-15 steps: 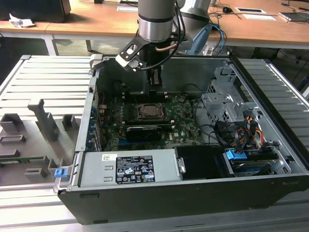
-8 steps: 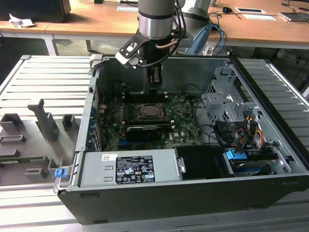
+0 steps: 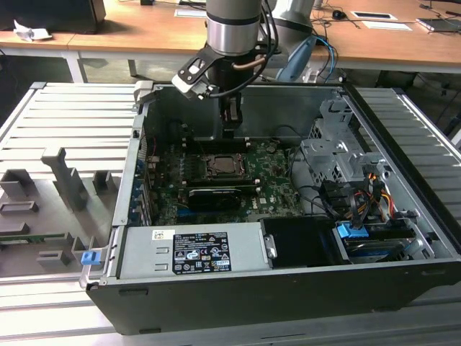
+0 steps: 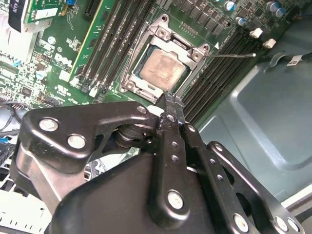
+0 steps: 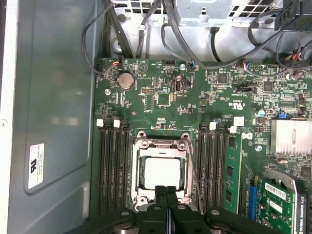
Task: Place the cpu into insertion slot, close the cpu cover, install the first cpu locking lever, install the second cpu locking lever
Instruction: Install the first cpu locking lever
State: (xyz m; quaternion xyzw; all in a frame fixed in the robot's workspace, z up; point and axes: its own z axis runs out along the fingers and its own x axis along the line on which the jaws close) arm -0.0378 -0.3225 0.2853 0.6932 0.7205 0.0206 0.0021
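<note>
The cpu lies flat in the insertion slot, its pale face showing through the window of the cpu cover. The cover's grey frame lies down over the chip. A thin metal locking lever sticks out sideways from one corner of the socket; in the first wrist view it runs along the socket's side. My gripper hangs just above the socket's edge, its two black fingers pressed together with nothing between them. In the exterior view the gripper stands over the board behind the socket.
The green motherboard sits inside an open computer case. Black memory slots flank the socket on both sides. A long black card, a power supply and cable bundles crowd the case's near side.
</note>
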